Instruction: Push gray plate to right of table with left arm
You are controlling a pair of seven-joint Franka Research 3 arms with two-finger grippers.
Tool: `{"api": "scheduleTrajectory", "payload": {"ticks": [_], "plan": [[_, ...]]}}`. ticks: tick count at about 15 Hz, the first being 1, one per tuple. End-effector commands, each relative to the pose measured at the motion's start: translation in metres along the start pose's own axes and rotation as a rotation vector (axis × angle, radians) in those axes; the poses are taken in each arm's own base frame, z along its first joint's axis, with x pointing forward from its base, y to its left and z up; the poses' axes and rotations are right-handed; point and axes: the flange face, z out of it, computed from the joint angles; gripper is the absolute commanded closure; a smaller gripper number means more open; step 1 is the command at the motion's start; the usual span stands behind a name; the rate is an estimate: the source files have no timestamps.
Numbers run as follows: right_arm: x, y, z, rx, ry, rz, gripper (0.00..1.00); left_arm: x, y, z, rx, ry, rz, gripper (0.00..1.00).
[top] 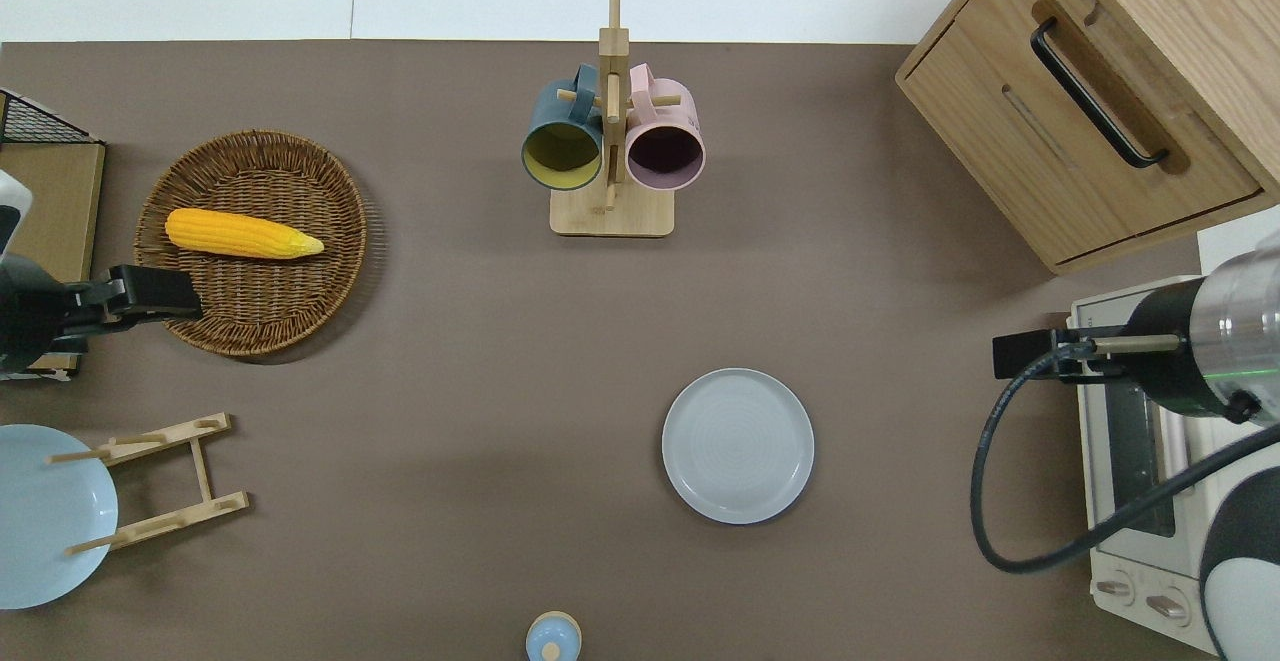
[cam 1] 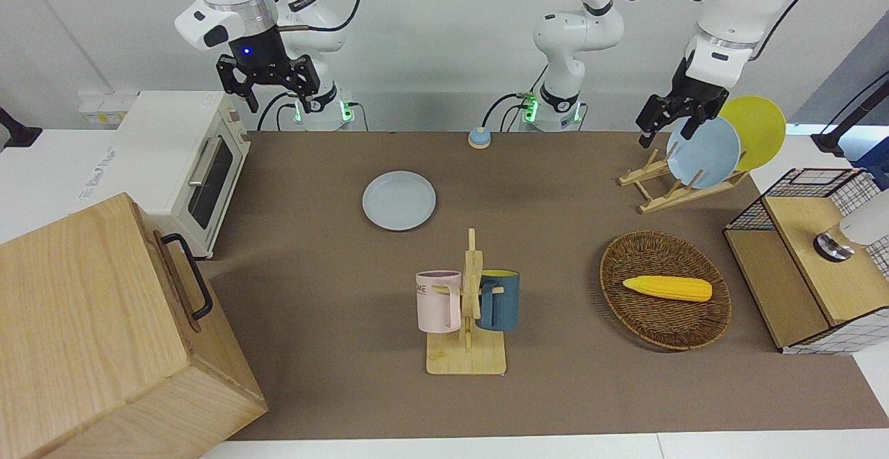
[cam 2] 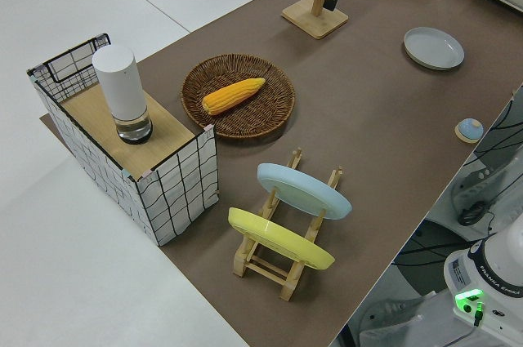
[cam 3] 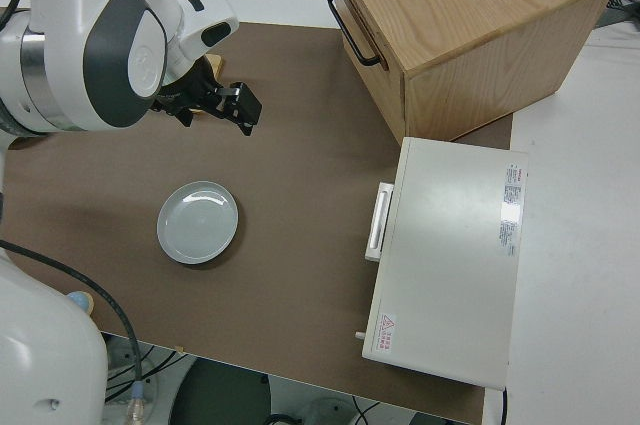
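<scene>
Gray plate [top: 738, 446] flat on table [top: 480, 341], toward right arm's end, untouched. Left gripper [cam 1: 668, 113] aloft, over wicker basket's [top: 300, 311] edge, well apart from plate; jaws open, empty. Right arm parked.

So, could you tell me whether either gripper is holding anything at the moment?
Nothing is held. The left gripper is empty, up by the plate rack; the right arm is parked. The gray plate lies untouched.

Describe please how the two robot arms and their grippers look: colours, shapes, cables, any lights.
Both arms are glossy white, with rounded jointed segments, dark grey panels and black cables. The right arm has a silver wrist ring and a small blue light above its black two-finger gripper. The left arm ends in an identical black gripper.
</scene>
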Motion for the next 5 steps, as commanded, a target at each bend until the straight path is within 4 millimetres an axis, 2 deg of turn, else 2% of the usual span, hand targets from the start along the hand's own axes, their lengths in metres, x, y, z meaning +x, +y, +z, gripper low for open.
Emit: {"api": "scheduleTrajectory", "payload": {"ticks": [1, 5], "plan": [[-0.0077, 0.0008, 0.0003, 0.009, -0.004, 0.021, 0.005, 0.0020, -0.0022, -0.0047, 0.022, -0.003, 0.007, 0.01], [-0.0077, 0.0008, 0.0003, 0.009, -0.004, 0.021, 0.005, 0.0028, -0.0055, -0.0048, 0.022, -0.003, 0.000, 0.01]]}}
